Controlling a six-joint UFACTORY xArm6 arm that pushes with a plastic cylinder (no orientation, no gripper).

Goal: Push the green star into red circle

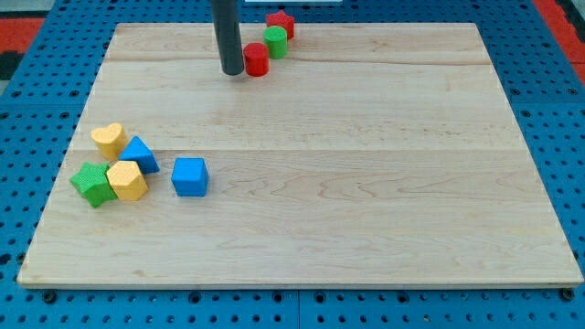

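The green star (91,183) lies near the board's left edge, touching a yellow hexagon block (127,180). The red circle (256,59), a small red cylinder, stands near the view's top, left of centre. My tip (232,71) rests on the board just to the left of the red circle, almost touching it. The dark rod rises from the tip out of the view's top. The green star is far from the tip, down and to the left.
A green cylinder (275,41) and a red block (281,22) sit up and right of the red circle. A yellow heart (108,139), a blue triangle (140,153) and a blue cube (190,176) cluster by the green star. The wooden board (366,183) lies on blue pegboard.
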